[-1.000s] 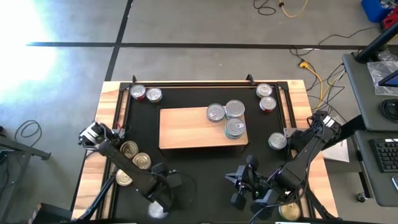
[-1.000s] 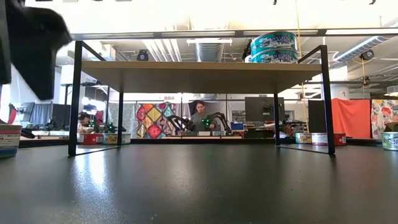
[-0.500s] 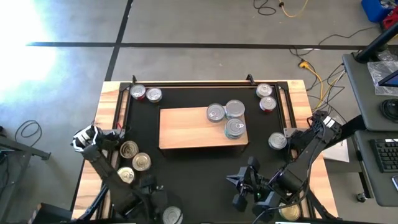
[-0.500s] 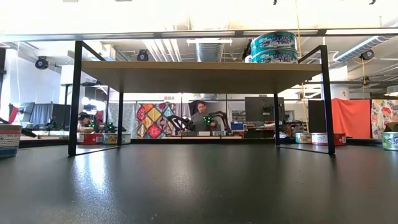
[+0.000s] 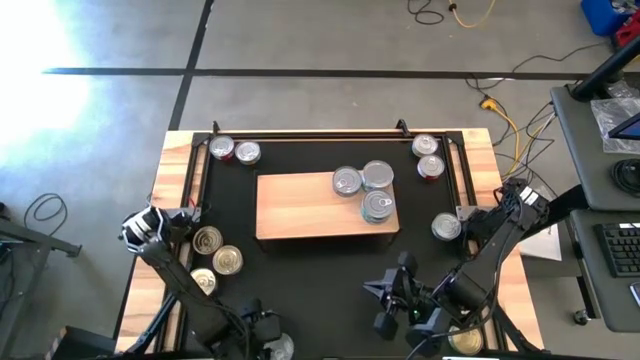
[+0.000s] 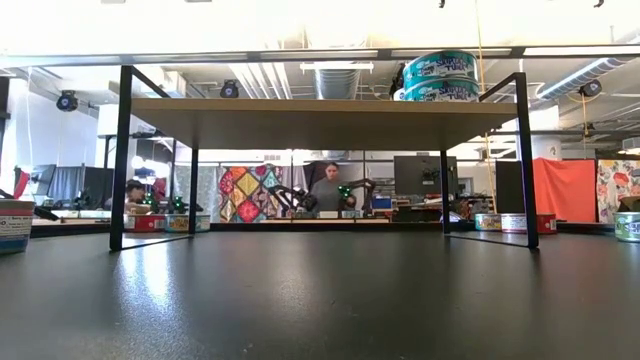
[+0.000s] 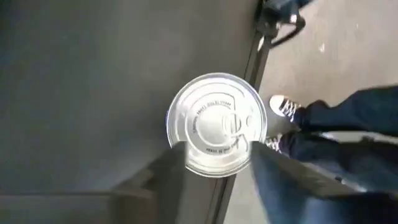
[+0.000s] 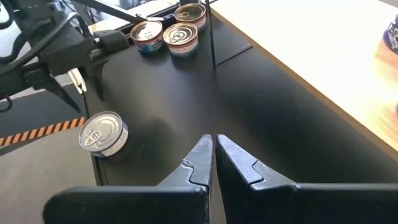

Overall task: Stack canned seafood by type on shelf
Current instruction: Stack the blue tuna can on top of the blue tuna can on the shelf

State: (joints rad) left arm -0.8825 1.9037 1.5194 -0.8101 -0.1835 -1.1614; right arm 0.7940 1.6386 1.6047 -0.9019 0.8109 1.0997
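The shelf (image 5: 300, 210) is a pale wood board on black legs. It carries three silver-lidded tins (image 5: 366, 188); the low view shows teal-labelled ones (image 6: 440, 75) stacked on it. Another tin (image 5: 280, 347) stands upright on the black mat at the table's near edge. My left gripper (image 5: 260, 335) hovers over that tin (image 7: 216, 121), pointing steeply down. Its fingers are apart and narrower than the lid, in front of the tin's sides. My right gripper (image 5: 376, 300) waits shut above the mat's near right part (image 8: 213, 149).
Loose tins stand on the mat: two at the far left (image 5: 234, 151), three at the left (image 5: 213, 260), two at the far right (image 5: 427, 157), one at the right (image 5: 445, 227). Past the near rim a person's legs and shoes (image 7: 323, 121) stand on the floor.
My left arm has swung toward the table's near edge and out of the low view, and its gripper now stands over the tin by that edge. The tin, beside the gripper before, now shows partly covered by it in the high view.
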